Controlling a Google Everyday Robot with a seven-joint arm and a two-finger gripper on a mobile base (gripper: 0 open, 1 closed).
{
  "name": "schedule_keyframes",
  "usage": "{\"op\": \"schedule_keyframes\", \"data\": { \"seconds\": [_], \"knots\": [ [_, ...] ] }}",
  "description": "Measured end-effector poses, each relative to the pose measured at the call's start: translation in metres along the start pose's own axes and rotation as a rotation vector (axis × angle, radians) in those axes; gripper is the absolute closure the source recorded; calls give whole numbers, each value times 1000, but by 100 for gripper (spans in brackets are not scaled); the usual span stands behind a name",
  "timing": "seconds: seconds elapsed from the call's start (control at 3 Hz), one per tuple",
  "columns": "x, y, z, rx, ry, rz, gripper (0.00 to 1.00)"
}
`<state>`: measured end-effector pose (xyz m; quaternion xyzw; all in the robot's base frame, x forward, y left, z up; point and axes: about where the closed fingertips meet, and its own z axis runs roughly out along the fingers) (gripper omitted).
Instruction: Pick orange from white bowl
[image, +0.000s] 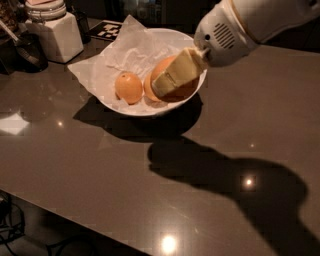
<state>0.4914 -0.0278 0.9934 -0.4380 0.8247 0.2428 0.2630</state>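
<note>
the gripper (163, 87) reaches down into the white bowl (150, 111) from the upper right, its jaws apparently pinched on the larger orange (186, 86): the near cream finger (176, 75) lies flat across the fruit's front, while the far one is hidden behind it. the fruit is round, so no long axis matters. whether it has cleared the crumpled paper (125, 52) i cannot tell. a second orange (129, 87) sits just left of the jaws, apart from them. beyond it, far left, stands a square white jar (56, 36). the way out looks to be straight up.
</note>
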Motion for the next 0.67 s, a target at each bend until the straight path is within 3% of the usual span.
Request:
{"op": "schedule_keyframes", "data": {
  "seconds": [0.33,0.67],
  "knots": [
    [15,15,-8,-33,-39,21,100],
    [21,39,-4,-61,-33,-1,100]
  ]
}}
